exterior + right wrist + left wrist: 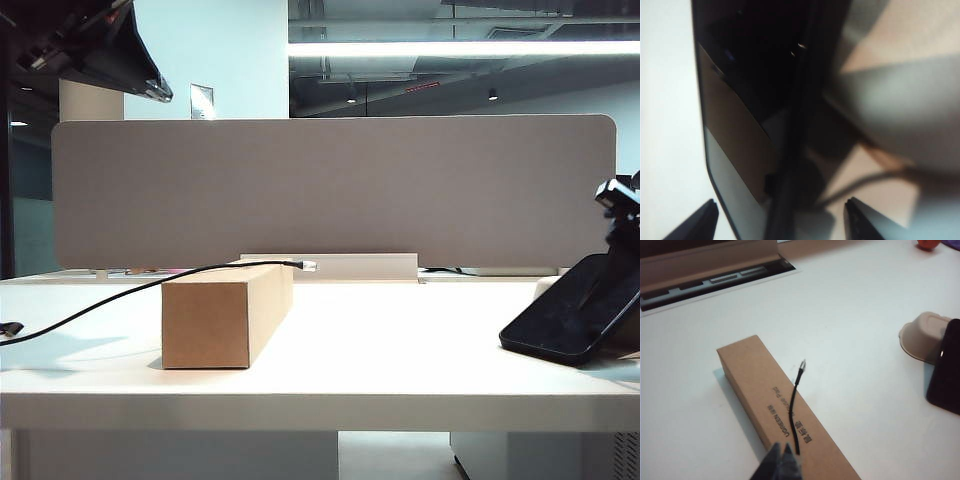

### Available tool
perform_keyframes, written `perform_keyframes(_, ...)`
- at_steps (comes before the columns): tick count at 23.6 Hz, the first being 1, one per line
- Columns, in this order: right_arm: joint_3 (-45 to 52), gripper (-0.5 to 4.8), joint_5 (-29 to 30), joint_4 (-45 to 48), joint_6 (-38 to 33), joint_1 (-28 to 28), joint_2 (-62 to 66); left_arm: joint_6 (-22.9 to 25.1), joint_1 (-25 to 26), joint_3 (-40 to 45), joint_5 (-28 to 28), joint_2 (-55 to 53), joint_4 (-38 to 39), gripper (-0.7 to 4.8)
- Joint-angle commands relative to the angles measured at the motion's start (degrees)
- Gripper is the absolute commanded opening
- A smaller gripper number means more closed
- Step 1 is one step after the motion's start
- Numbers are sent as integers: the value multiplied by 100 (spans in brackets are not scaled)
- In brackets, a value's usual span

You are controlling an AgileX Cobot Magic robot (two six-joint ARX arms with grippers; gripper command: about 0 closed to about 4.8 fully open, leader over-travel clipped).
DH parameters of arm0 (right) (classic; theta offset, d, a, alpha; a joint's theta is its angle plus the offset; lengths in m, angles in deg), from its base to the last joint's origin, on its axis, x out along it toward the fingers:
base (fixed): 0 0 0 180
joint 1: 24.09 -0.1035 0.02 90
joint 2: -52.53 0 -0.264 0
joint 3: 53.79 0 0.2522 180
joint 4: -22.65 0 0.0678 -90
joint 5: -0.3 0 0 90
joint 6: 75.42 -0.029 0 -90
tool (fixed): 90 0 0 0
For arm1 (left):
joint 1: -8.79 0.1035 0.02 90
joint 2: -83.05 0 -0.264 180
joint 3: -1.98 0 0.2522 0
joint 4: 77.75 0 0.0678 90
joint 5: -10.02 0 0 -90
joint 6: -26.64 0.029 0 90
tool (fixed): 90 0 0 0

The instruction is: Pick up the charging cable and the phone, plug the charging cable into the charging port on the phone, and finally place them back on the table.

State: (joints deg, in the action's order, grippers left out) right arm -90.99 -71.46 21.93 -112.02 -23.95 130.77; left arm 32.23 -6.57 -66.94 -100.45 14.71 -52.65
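Your left gripper (781, 465) is pinched shut high above the cardboard box (782, 415), holding nothing, with the charging cable (795, 405) running straight ahead of its tips slantwise across the box, plug end farthest away. Open before you close on it. Your right gripper (780, 220) stands wide, straddling the phone (755, 100), which leans tilted near the right edge of the table (400, 350), propped against a pale tray (922, 335); that arm is nearer.

glossy phone (570, 310), matt cardboard box (228, 312), seemingly fabric divider (330, 190)
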Motion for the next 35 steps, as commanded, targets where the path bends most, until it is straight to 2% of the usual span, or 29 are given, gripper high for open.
perform_keyframes(1, -33, 346, 125, 590, -227, -2, 363, 20, -9, -24, 13, 11, -66, -3)
perform_keyframes(7, -35, 342, 249, 1596, -640, -4, 1241, 20, -9, -24, 31, 11, -68, -3)
perform_keyframes(11, -35, 225, 243, 1770, -697, -4, 1521, 22, -9, -26, 31, 11, -76, -3)
perform_keyframes(13, -33, 110, 232, 1799, -695, -4, 1530, 22, -9, -26, 31, 11, -74, -3)
perform_keyframes(18, -33, -6, 450, 1934, -693, -4, 1528, 20, -9, -26, 28, 11, -76, -3)
perform_keyframes(21, -35, -8, 911, 2236, -695, -4, 1508, 22, -15, -26, -35, 11, -111, -3)
perform_keyframes(23, -33, -8, 1440, 2640, -743, -11, 1346, 225, -175, -79, 13, -15, -184, -3)
perform_keyframes(25, -31, -8, 1609, 2658, -739, -44, 1014, 299, -350, -313, 146, -203, -131, -3)
perform_keyframes(27, -31, -8, 1779, 2597, -710, -50, 439, 446, -616, -1010, 455, -752, 330, -3)
perform_keyframes(30, -33, -8, 2055, 2531, -691, -50, -144, 861, -855, -1860, 549, -1460, 859, -3)
perform_keyframes(35, -31, -8, 2094, 2179, -481, -50, -756, 946, -1005, -3003, 909, -2457, 1628, -3)
